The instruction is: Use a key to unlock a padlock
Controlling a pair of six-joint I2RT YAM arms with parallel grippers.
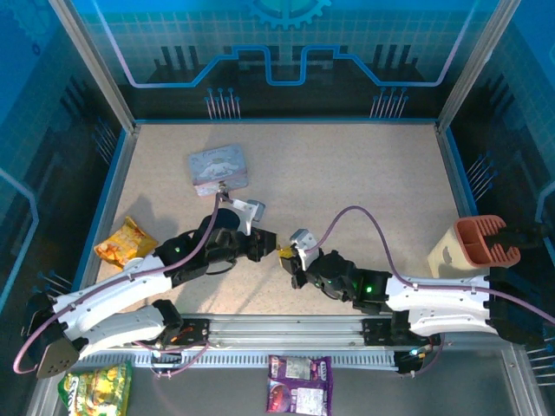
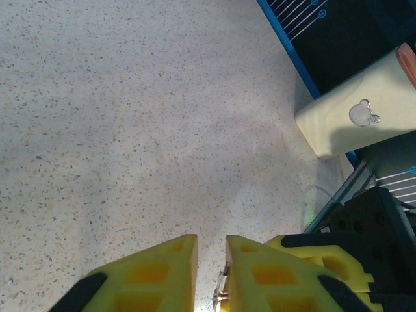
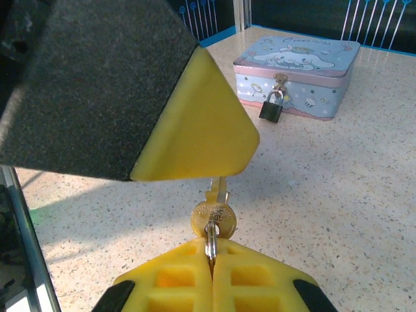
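Observation:
The key (image 3: 214,213) is small, with a round brass-toned head and a silvery ring. My right gripper (image 3: 210,255) is shut on its ring and head edge, and its blade points away. The blade's tip disappears behind a yellow finger (image 3: 195,123) of my left gripper. In the left wrist view, my left gripper (image 2: 211,252) stands narrowly open with floor showing in the gap, and the key (image 2: 221,291) lies against the right finger's inner face. From above, the two grippers meet at the key (image 1: 284,251). The padlock (image 3: 271,107) hangs on the front of the cartoon tin (image 3: 296,71).
The tin (image 1: 217,167) sits at the back left of the table. A cream holder (image 1: 451,250) with a red-brown insert stands at the right edge. An orange snack bag (image 1: 126,243) lies left. Green (image 1: 95,390) and purple (image 1: 297,381) bags lie on the front ledge.

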